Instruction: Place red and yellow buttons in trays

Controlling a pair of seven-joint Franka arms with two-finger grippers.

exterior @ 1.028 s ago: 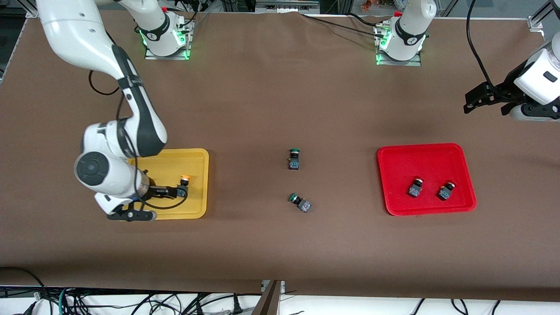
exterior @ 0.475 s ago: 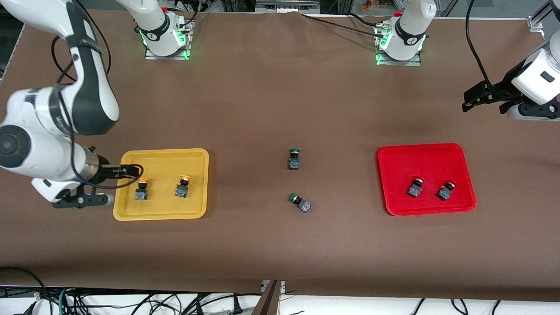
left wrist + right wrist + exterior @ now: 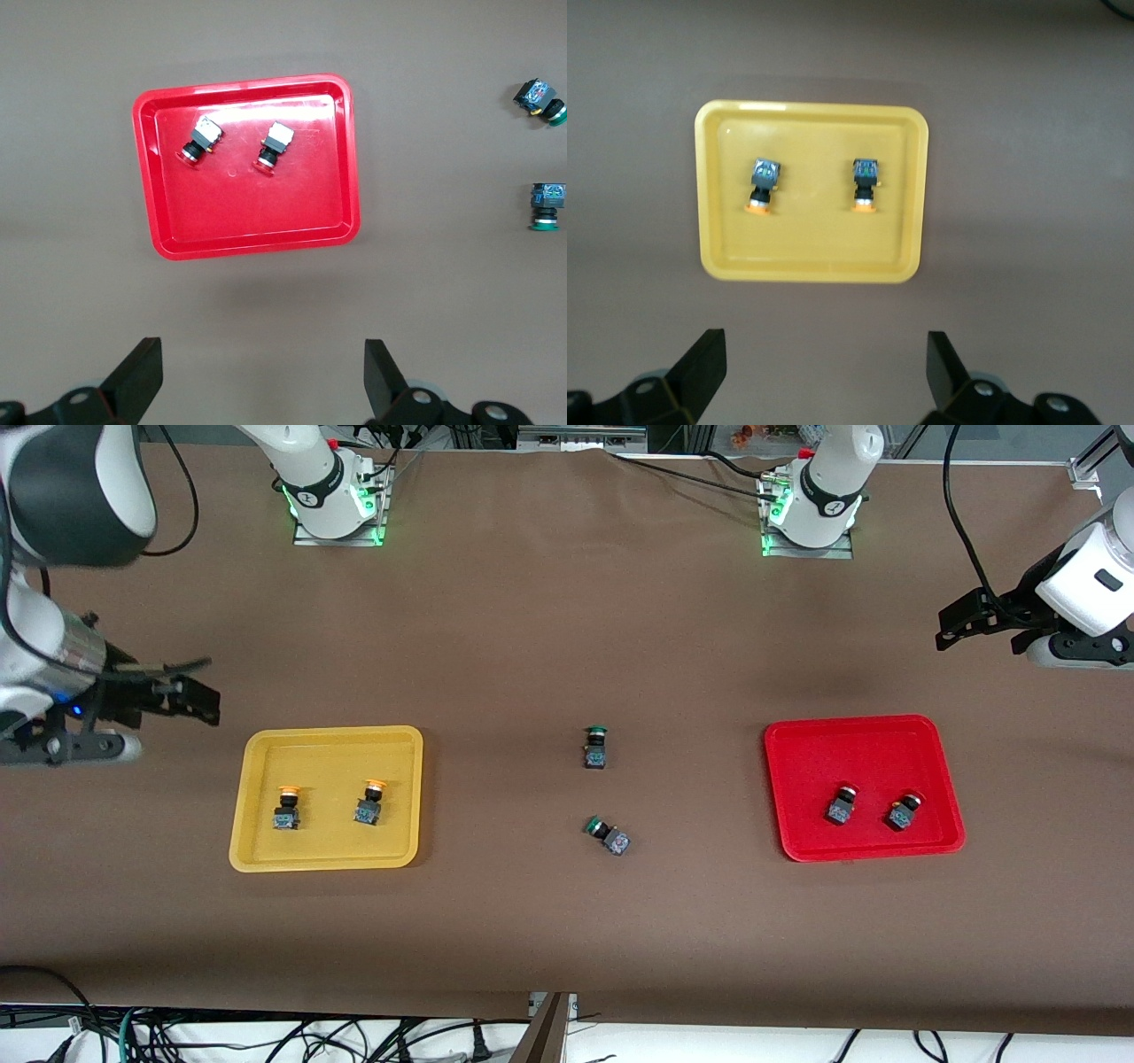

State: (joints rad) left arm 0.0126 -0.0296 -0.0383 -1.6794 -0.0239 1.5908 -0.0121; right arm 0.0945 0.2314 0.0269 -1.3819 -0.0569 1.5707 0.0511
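Note:
The yellow tray [image 3: 266,850] holds two yellow-capped buttons [image 3: 286,808] [image 3: 370,802]; they show in the right wrist view too [image 3: 762,184] [image 3: 866,181] in the tray [image 3: 811,261]. The red tray [image 3: 850,744] holds two red-capped buttons [image 3: 842,803] [image 3: 904,812], also in the left wrist view [image 3: 199,140] [image 3: 273,145] in the tray [image 3: 257,230]. My right gripper [image 3: 182,686] [image 3: 824,376] is open and empty, high over bare table beside the yellow tray. My left gripper [image 3: 961,627] [image 3: 263,376] is open and empty, high over bare table at the left arm's end.
Two green-capped buttons lie on the brown table between the trays: one [image 3: 595,747] farther from the front camera, one [image 3: 608,836] nearer. Both show in the left wrist view [image 3: 547,205] [image 3: 540,97].
My right gripper let go of the second yellow button in the yellow tray, then rose and drew away to the table beside the tray. The left arm barely moved.

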